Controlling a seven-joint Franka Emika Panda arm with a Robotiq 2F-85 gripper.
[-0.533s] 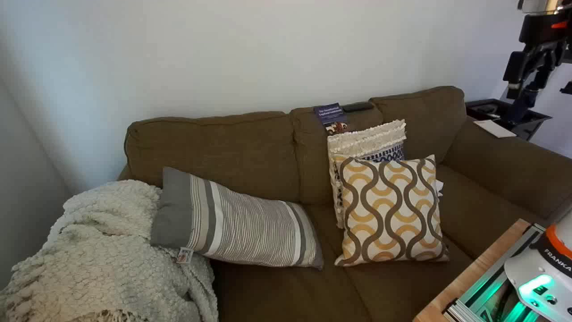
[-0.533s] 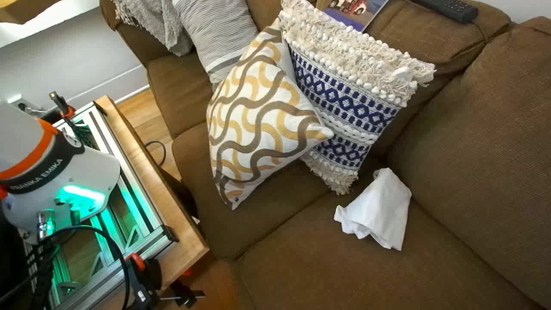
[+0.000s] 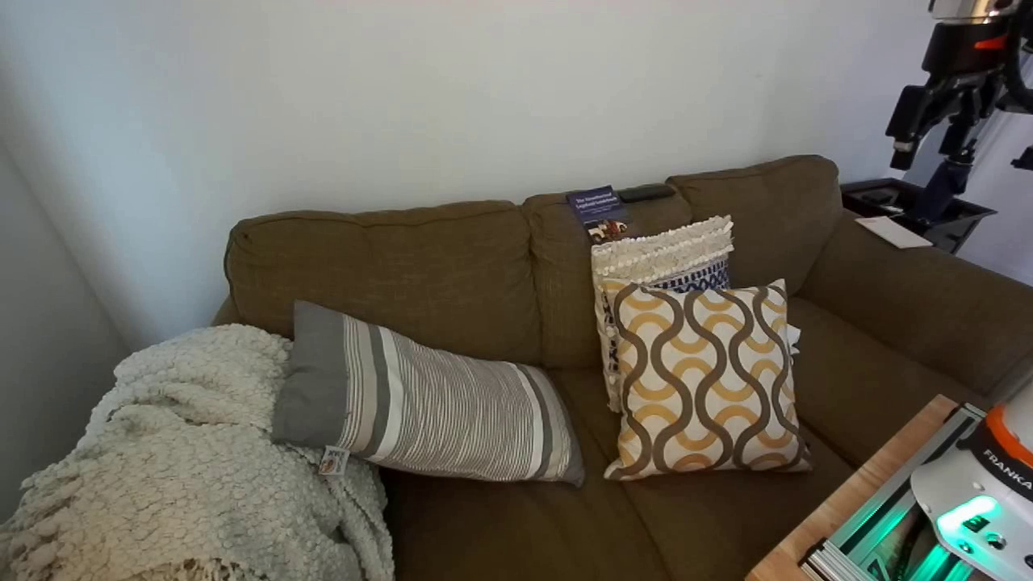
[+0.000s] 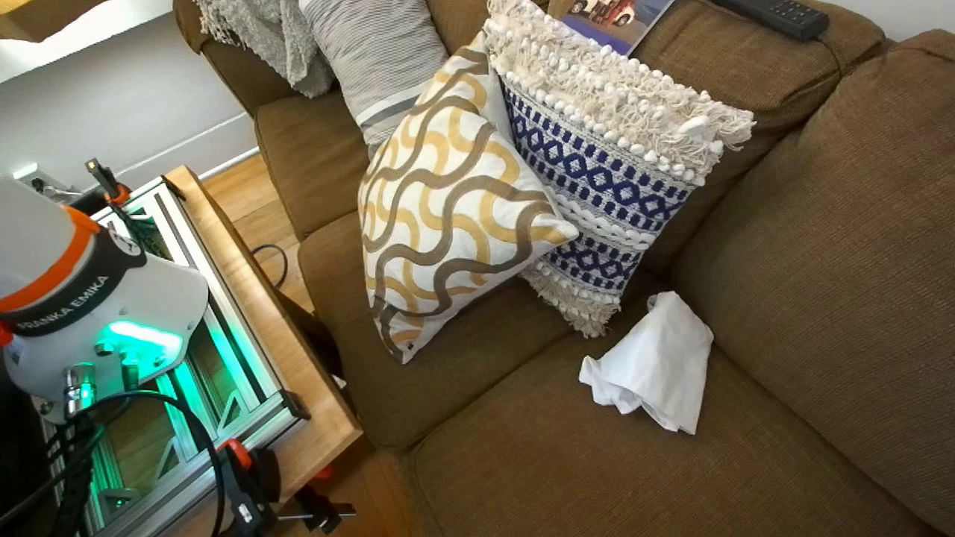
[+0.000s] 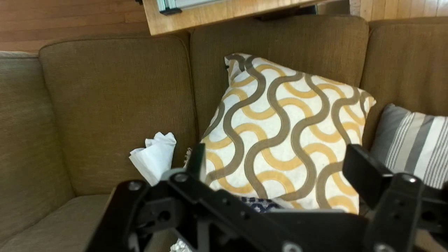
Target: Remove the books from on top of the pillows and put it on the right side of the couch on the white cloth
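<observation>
1. The gripper (image 5: 276, 155) hangs high over the couch (image 5: 115, 98), its two fingers (image 5: 364, 175) spread wide with nothing between their tips.
2. Below the jaws, framed by their gap in the wrist view, is the lattice pillow (image 5: 280, 133), mustard, brown and white.
3. Also below, but nearer the backrest (image 3: 662, 214), leans the fringed pillow (image 4: 597, 168), partly covered by the first.
4. Farther out, lower than the jaws and well apart from them, the dark blue book (image 3: 599, 211) lies tilted on the backrest, just above the fringed pillow. In an exterior view it is left of the jaws; the wrist view does not show it.
5. The book's long axis slopes from the backrest's top down toward that pillow. The jaws' spread seems to run along the couch, so they would probably close across the book's narrower width with little turning, after a reach down and toward the backrest.
6. A remote control (image 3: 646, 193) beside the book, on its jaw side, could be bumped.
7. Left of the jaws in the wrist view, the white cloth (image 5: 157, 154), likely the goal, rests crumpled on the seat.
</observation>
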